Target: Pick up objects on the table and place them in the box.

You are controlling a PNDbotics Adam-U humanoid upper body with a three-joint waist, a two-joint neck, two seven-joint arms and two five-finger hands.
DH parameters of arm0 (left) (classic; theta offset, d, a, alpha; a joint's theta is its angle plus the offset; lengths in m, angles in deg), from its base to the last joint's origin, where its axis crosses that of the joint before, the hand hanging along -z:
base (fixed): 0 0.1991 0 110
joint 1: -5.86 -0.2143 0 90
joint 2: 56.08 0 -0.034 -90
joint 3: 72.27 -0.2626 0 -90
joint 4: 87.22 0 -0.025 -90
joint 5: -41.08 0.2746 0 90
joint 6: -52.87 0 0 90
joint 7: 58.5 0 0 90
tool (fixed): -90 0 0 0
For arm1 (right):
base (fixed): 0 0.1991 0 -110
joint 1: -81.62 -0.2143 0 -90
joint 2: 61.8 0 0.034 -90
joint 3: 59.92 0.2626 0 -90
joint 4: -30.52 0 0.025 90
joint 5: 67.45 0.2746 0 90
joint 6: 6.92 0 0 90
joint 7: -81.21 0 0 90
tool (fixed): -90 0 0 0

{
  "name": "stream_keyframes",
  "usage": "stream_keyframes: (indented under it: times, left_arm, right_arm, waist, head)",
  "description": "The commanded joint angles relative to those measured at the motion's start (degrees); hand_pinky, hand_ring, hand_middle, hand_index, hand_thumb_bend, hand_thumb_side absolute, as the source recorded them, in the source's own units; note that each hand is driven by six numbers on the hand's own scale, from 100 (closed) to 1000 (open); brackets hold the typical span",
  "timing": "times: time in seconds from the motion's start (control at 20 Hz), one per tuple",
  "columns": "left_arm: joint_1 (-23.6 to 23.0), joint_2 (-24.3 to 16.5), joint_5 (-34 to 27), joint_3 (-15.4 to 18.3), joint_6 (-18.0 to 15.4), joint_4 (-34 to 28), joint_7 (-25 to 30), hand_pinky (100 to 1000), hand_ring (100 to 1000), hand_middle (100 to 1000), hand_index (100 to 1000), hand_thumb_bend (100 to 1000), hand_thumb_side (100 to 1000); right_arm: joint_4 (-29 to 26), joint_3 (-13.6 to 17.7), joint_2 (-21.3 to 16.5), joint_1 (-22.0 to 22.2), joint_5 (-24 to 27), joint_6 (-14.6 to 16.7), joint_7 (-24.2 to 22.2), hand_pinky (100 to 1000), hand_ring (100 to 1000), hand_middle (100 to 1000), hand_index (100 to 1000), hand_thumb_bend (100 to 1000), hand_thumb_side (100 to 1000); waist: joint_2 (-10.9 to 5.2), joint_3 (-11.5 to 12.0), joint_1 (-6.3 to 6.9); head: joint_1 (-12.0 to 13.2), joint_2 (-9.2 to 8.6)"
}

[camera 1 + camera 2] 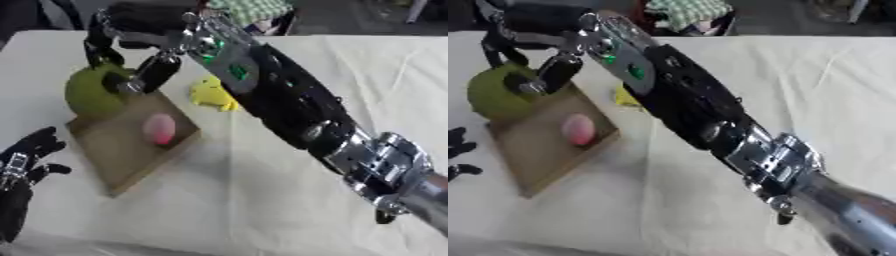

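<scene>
Table (pixel 289 220) covered in a pale cream cloth, lightly creased. Beyond the far edge the room is dark; a green-and-white checked cloth (pixel 252 9) shows there. No readable writing or labels anywhere.

Box (pixel 122 150): shallow, brown, flat-sided, looks like cardboard, lying askew at the table's left. Inside it, toward the far right side, a pink egg-shaped object (pixel 159 128), smooth.

Green object (pixel 86 95): round, dull olive, matte, above the box's far corner, overlapping its edge; it is held up in the right hand, clear of the box.

Right hand (pixel 118 60): black with silver joints, arm reaching across from lower right. Fingers curl down around the top of the green object.

Yellow object (pixel 213 94): small, lumpy, on the cloth just right of the box, partly hidden by the arm.

Left hand (pixel 26 155): lower-left edge, fingers relaxed and spread, holding nothing.
</scene>
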Motion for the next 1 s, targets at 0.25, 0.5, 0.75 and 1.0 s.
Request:
stream_keyframes:
  times: [0.25, 0.5, 0.75, 1.0]
  left_arm:
    - [0.4, 0.03, 0.71, -0.3, 0.11, 0.7, -0.09, 585, 811, 846, 722, 100, 722]
    - [0.33, 0.28, 1.44, -1.24, 0.25, 2.5, 0.81, 585, 811, 845, 721, 100, 701]
    - [0.4, 0.4, 2.14, -1.38, 0.0, 3.16, 1.06, 585, 811, 845, 721, 100, 676]
    - [0.42, 0.45, 2.26, -1.38, -0.23, 3.17, 1.15, 586, 812, 847, 722, 100, 722]
  right_arm:
    - [1.48, 2.57, 0.86, -1.18, -0.72, 0.24, -4.57, 649, 616, 327, 444, 100, 108]
    - [6.09, 5.59, 0.64, -0.13, -3.49, -2.66, -5.72, 678, 709, 508, 644, 100, 157]
    - [11.79, 6.42, 1.68, -0.65, -8.21, -3.92, -2.25, 709, 771, 737, 832, 100, 212]
    - [13.94, 7.6, 1.85, -0.65, -13.05, -5.62, 2.16, 732, 804, 840, 924, 166, 325]
  waist:
    - [-0.95, 0.17, 0.19]
    - [-0.63, 1.91, -0.01]
    - [-0.53, 2.27, -0.08]
    - [-0.53, 2.24, -0.11]
  head:
    - [-0.32, -0.77]
    - [-1.51, -1.0]
    - [-1.66, -1.08]
    - [-1.54, -1.16]
